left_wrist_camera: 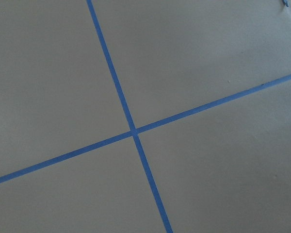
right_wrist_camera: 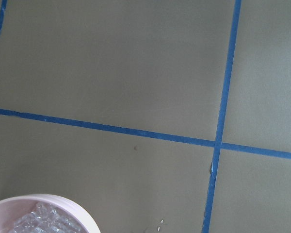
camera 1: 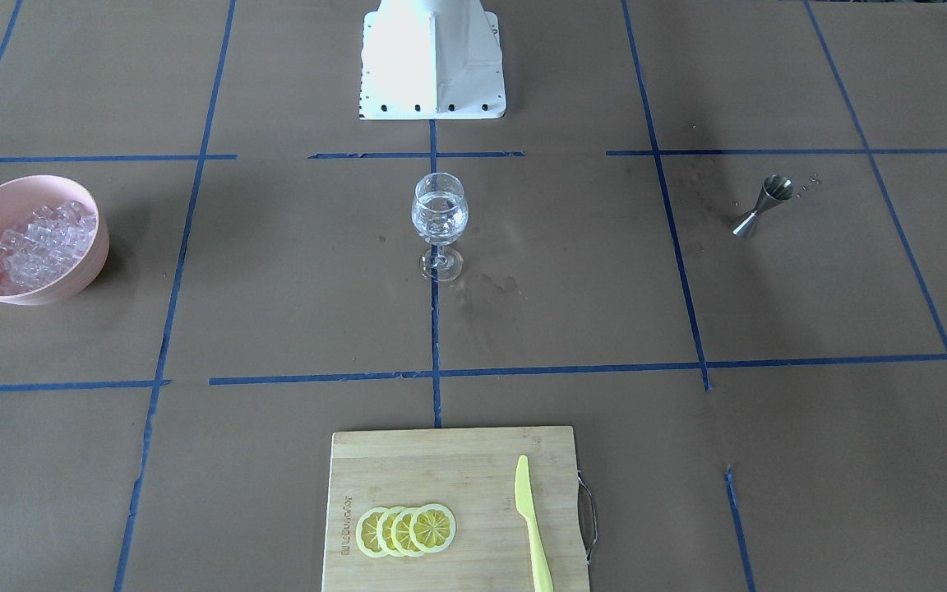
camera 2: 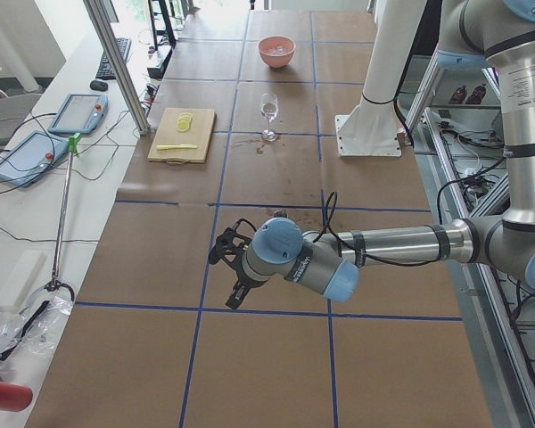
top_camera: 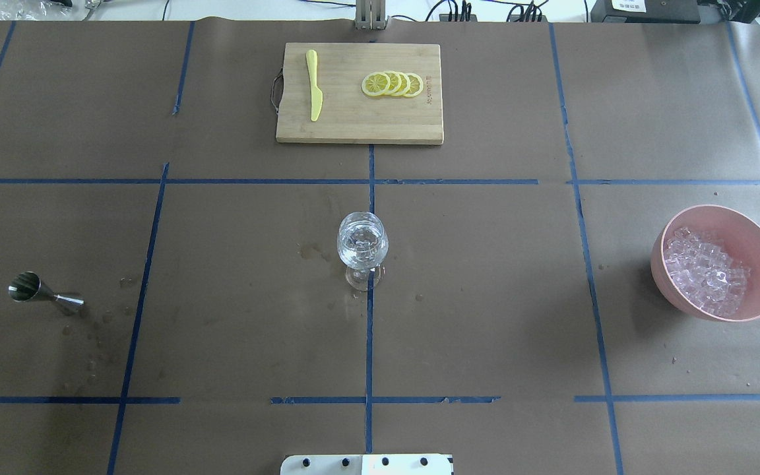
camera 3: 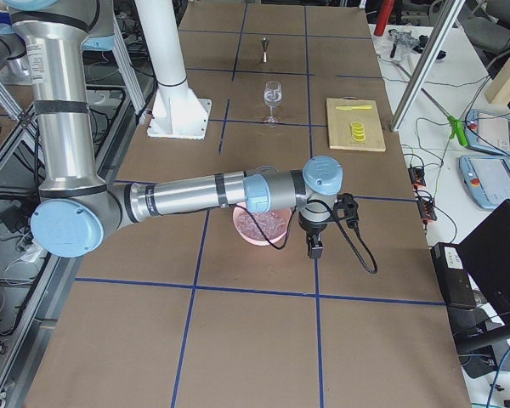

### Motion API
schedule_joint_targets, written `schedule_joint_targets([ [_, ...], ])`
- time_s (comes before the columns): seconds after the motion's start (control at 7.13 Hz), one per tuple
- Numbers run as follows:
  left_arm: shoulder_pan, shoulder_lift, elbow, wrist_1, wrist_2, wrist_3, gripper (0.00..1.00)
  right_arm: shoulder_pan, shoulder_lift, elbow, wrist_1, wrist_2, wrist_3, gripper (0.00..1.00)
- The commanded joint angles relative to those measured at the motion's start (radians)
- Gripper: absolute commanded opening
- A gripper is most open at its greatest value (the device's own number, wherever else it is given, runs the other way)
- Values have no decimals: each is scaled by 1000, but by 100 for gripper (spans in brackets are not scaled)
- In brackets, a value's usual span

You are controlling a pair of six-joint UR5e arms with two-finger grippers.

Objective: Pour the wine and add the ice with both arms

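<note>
- Left gripper (camera 2: pixel 235 290) shows only in the side view from the robot's left. It points down over bare brown paper near a blue tape crossing, and I cannot tell whether its fingers are spread or pressed together.
- Right gripper (camera 3: pixel 314 248) shows only in the opposite side view, so its fingers cannot be judged either. It hangs just beside the pink bowl (camera 3: pixel 259 228), and the right arm (camera 3: pixel 195 195) hides part of that bowl.
- Ice (top_camera: pixel 706 270) is heaped in the pink bowl at the robot's right end of the bench (top_camera: pixel 485 297).
- A steel jigger (top_camera: pixel 43 293) stands upright at the robot's left end. Its cup looks dark inside, but whether it holds wine cannot be told.
- A wine glass (top_camera: pixel 362 247) stands mid-bench on a tape line, with something clear inside.
- Damp spots (top_camera: pixel 99 316) dot the paper beside the jigger.
- Well apart on the far side, a cutting board (top_camera: pixel 353 119) carries overlapping lemon slices (top_camera: pixel 393 84) and a yellow knife (top_camera: pixel 314 86).
- Lettering on the board's edge is too small to read.
- Overhead and front views show no arms, only the white pedestal (camera 1: pixel 432 57).
- The left wrist view shows only tape and paper. The right wrist view catches the bowl's rim in its lower left corner.
</note>
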Motion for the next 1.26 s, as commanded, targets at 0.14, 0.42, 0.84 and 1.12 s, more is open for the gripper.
schedule_joint_targets([
  [0.14, 36, 22, 3, -15, 37, 5, 100, 0, 0, -21, 6, 2, 12, 100],
  [0.42, 36, 28, -2, -15, 35, 5, 100, -4, 10, -60, 18, 4, 12, 100],
  [0.84, 40, 38, 21, -17, 70, -1, 100, -16, -23, -56, 96, 11, -2, 100],
  [1.12, 41, 48, 11, -15, 117, 2, 100, -16, -51, -66, 127, -22, -2, 100],
])
